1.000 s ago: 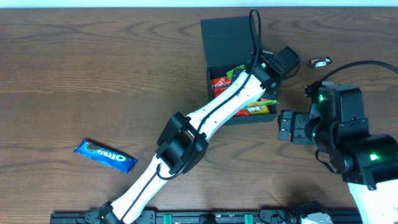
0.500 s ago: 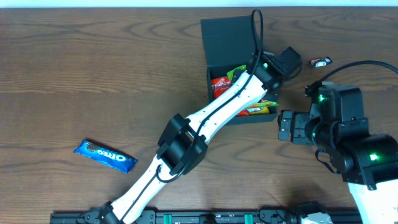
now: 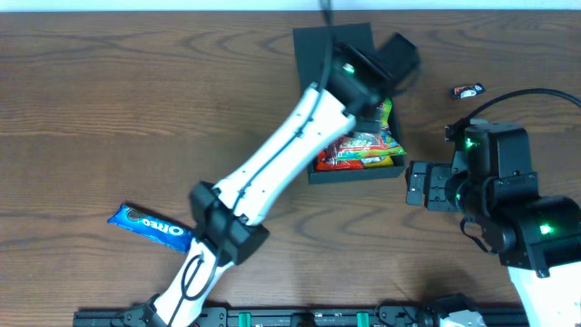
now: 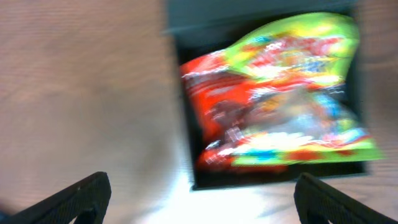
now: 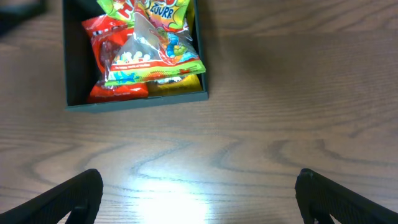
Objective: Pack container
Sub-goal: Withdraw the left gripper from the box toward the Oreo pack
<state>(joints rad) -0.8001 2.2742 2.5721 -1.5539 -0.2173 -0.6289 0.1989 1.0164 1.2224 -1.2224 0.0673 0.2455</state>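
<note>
A blue snack packet lies on the wooden surface, with the brand name "OREO" in white letters. In the right wrist view, a green sweets packet in the container shows lettering cut off at the top edge, ending in "URR". The left wrist view is too blurred to read. Print on a small wrapper is too tiny to read.

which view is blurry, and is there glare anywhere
Left wrist view: blurred all over, the snack packets in the container smeared. Right wrist view: sharp, with a bright glare patch on the table below the container. Overhead view: sharp except for the moving left arm, evenly lit.
</note>
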